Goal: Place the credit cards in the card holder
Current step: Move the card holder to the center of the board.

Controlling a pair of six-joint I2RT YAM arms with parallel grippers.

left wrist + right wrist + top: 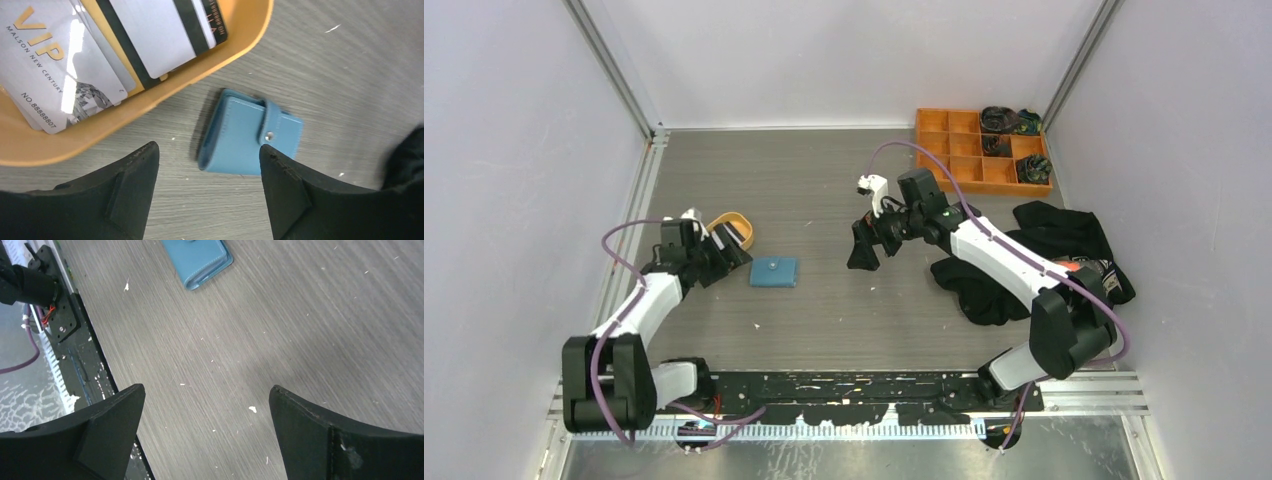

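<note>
**Cards in tray, holder closed on table**

At left, black two-finger left gripper [207, 150] spread wide, pinching nothing, poised low beside the shallow orange oval plastic tray [240, 45]. Inside that tray, thin white, grey and black-striped credit cards [65, 65], overlapping. Just right of the tray, small blue square fold-over card holder [245, 137], tab snapped shut, flat on the grey wood-grain table [824, 180]. Further right, black right gripper [207, 392] equally spread, empty, above the table.

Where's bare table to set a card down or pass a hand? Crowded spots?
Free: table at the back, between orange tray and compartment box; front strip between card holder and base rail. Crowded: right side, under the black cloth; left gripper close by the tray.
</note>
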